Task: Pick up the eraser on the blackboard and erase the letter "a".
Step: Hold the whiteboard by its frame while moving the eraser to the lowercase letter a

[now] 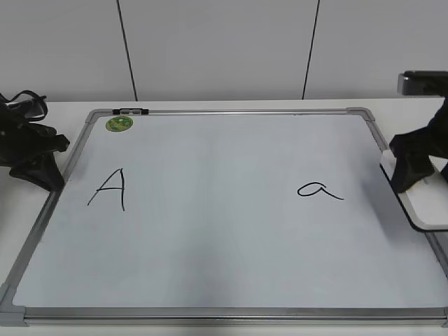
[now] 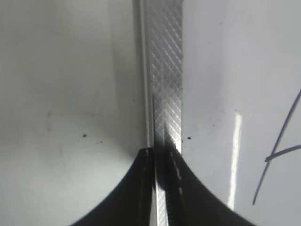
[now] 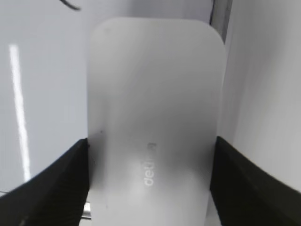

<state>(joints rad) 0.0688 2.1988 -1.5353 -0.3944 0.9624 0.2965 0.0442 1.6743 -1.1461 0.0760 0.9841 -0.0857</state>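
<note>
The white eraser point(image 1: 428, 207) lies at the right edge of the blackboard point(image 1: 210, 238), its dark underside showing along its rim. My right gripper point(image 1: 409, 172) straddles it. In the right wrist view both black fingers point(image 3: 149, 147) press the long sides of the eraser point(image 3: 153, 94), which has grey lettering on top. The letter "a" point(image 1: 319, 190) is on the board left of the eraser, untouched. My left gripper point(image 1: 50, 173) is shut and empty over the board's left frame point(image 2: 167, 70), as the left wrist view point(image 2: 162, 153) shows.
A capital "A" point(image 1: 110, 189) is written at the board's left, and part of it shows in the left wrist view point(image 2: 282, 150). A round green sticker point(image 1: 120, 124) and a black clip point(image 1: 131, 110) sit at the top left corner. The board lies on a white table point(image 1: 42, 231).
</note>
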